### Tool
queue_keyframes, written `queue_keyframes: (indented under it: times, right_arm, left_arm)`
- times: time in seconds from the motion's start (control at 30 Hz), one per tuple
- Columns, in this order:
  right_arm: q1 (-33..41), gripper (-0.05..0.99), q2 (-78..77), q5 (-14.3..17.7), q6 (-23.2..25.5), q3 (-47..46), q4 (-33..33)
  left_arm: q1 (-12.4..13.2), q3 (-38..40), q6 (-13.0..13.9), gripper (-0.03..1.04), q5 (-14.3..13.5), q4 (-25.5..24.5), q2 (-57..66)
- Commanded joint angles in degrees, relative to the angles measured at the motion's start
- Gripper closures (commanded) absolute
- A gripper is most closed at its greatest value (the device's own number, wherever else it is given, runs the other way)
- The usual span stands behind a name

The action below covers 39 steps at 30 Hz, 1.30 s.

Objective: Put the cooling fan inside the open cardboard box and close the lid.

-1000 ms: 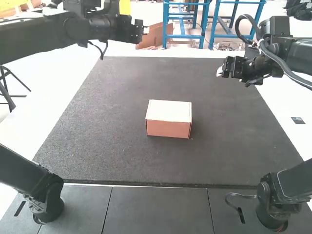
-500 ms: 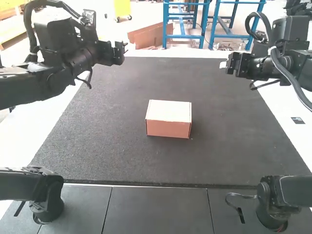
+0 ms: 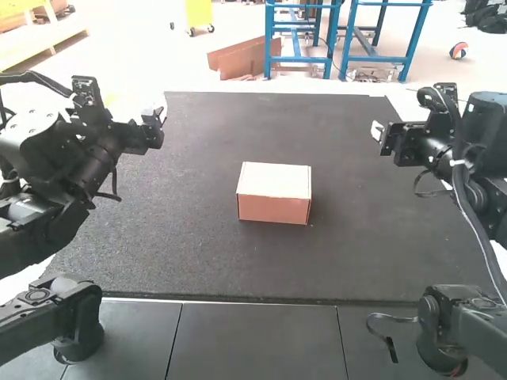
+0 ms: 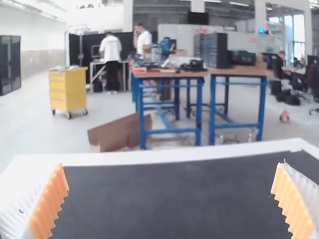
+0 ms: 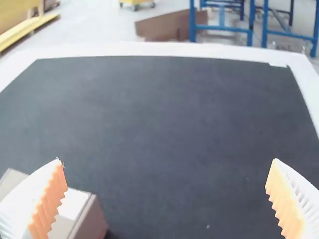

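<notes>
Box [image 3: 273, 192] sits at the middle of the mat [image 3: 198, 237] with its lid down flat, well apart from both of your grippers. Your left gripper [image 3: 154, 127] hangs near the mat's left edge, farther back than the box, its orange-padded fingers [image 4: 47, 204] spread wide and holding nothing. Your right gripper [image 3: 380, 133] hangs over the mat near its right edge, likewise wide and empty; in its wrist view you see a corner of the box just behind one finger [image 5: 45, 199].
</notes>
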Motion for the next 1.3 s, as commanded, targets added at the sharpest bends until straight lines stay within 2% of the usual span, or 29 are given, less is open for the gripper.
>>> queue_keyframes:
  times: [0.0, 0.1, 0.2, 0.43, 0.57, 0.67, 0.7, 0.77, 0.83, 0.9, 1.07, 1.13, 1.27]
  right_arm:
    - [0.15, 0.02, -3.08, 4.21, -0.78, -3.28, 3.37]
    - [1.21, 0.02, -5.54, 5.53, -0.78, -6.53, 6.63]
    - [1.38, 0.02, -9.32, 5.53, -0.78, -9.52, 7.95]
    - [1.47, 0.02, -20.04, 5.97, -1.31, -16.02, 9.00]
    - [1.38, 0.02, -28.21, 5.88, -2.80, -19.54, 7.59]
    - [1.30, 0.02, -34.63, 6.41, -3.41, -22.09, 6.63]
    - [1.38, 0.02, -35.77, 6.85, -3.85, -23.14, 6.28]
    - [0.94, 0.02, -34.98, 9.84, -4.03, -24.46, 7.15]
    - [1.12, 0.02, -35.07, 9.58, -4.03, -25.43, 7.95]
    - [1.03, 0.02, -35.07, 8.96, -4.03, -26.22, 7.59]
    - [0.68, 0.02, -35.07, 8.61, -2.62, -26.39, 0.12]
    - [0.68, 0.02, -35.07, 8.70, -2.97, -26.39, -3.92]
    - [0.68, 0.02, -35.16, 8.52, -2.97, -26.48, -4.97]
  left_arm:
    - [0.16, -2.97, -0.38, 0.05, -0.79, 0.54, -2.57]
    - [0.42, -5.78, -0.38, 0.05, -0.79, 1.07, -4.95]
    - [0.42, -8.42, -0.29, 0.05, -0.79, 1.77, -7.49]
    - [0.16, -14.49, -0.03, 0.05, -0.52, 2.21, -16.20]
    - [-0.02, -17.30, 0.15, 0.05, -0.35, -3.94, -24.90]
    - [-0.02, -17.65, 1.55, 0.05, -0.43, -13.17, -31.31]
    - [0.07, -17.65, 1.29, 0.05, -0.43, -13.70, -30.17]
    - [0.42, -17.65, 1.11, 0.05, -0.43, -15.01, -29.73]
    - [0.95, -17.74, -0.03, 0.05, -0.52, -17.48, -30.26]
    - [1.65, -17.74, -2.40, 0.05, -0.52, -20.11, -30.61]
    - [4.20, -17.74, -7.06, 0.05, -0.52, -25.21, -30.79]
    - [5.43, -17.74, -7.06, 0.05, -0.52, -25.47, -30.70]
    - [6.31, -17.74, -7.06, 0.05, -0.61, -25.65, -30.70]
